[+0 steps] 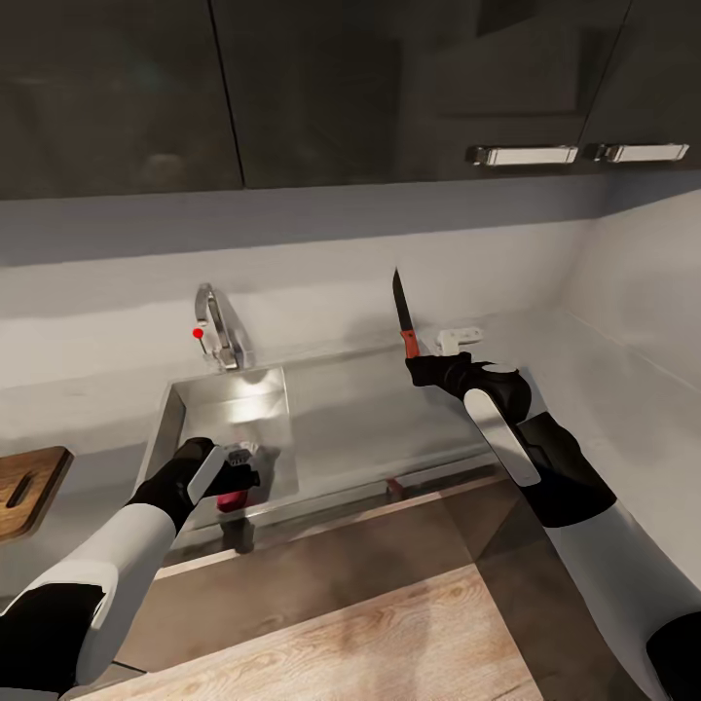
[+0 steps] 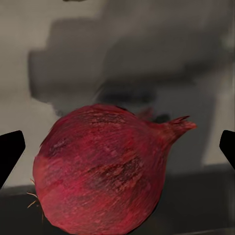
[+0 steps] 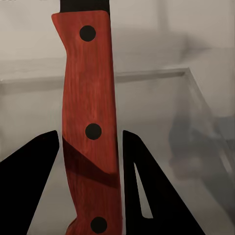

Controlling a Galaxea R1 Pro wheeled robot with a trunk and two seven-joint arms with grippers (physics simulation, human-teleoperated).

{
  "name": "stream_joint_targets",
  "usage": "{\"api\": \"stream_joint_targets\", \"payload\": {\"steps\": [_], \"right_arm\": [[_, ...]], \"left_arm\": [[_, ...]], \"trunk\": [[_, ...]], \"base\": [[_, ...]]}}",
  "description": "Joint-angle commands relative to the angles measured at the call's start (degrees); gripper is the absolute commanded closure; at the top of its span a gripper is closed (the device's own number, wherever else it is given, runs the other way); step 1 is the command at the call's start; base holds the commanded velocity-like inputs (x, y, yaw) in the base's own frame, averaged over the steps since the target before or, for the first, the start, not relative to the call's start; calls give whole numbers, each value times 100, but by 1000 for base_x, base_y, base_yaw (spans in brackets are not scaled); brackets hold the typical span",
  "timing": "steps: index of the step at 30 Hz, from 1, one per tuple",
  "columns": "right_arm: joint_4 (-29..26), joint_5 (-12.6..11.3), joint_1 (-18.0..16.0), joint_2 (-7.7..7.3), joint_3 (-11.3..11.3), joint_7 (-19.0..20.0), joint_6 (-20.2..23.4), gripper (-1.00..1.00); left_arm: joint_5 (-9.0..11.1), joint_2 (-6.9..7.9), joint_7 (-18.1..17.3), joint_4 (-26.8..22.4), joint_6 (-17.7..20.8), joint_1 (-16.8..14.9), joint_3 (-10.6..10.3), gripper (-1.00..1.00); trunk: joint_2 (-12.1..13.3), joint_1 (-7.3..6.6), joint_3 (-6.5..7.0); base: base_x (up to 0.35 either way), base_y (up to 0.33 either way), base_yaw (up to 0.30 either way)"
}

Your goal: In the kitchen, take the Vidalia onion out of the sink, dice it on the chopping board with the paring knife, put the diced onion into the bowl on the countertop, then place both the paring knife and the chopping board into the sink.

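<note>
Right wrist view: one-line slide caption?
Right gripper clamps the paring knife by its red riveted handle above the sink.

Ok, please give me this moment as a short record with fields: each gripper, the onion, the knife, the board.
left gripper: over the sink, fingers either side of the onion
onion: dark red, between open fingers, contact not visible
right gripper: shut on the paring knife
paring knife: red handle, blade pointing up
chopping board: on the countertop, left of sink

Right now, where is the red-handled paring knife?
In the head view, the red-handled paring knife stands blade-up in the right hand, above the steel drainboard, right of the chrome tap.
</note>
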Motion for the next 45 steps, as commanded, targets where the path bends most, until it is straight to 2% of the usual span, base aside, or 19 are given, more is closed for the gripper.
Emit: {"api": "stream_joint_targets", "payload": {"steps": [1, 16, 20, 24, 45], "right_arm": [[-6, -56, -8, -5, 14, -59, 10, 100], [-6, -56, -8, -6, 7, -59, 12, 100], [-6, -56, -8, -7, 6, -59, 9, 100], [-6, -56, -8, -5, 7, -59, 9, 100], [-6, -56, -8, -6, 10, -59, 11, 100]], "left_arm": [[59, 7, 46, -9, 19, -4, -42, -100], [59, 7, 65, 43, 69, -4, -49, -100], [59, 7, 62, 49, 468, -4, -53, -100], [59, 7, 61, 50, 557, -4, -53, -100], [59, 15, 62, 51, 581, -4, -53, -100]], "trunk": [[-11, 4, -12], [-11, 4, -12], [-11, 4, -33], [-11, 4, -45], [-11, 4, -49]], "base": [[129, 0, 0], [67, 0, 0], [0, 0, 0], [0, 0, 0], [0, 0, 0]]}}
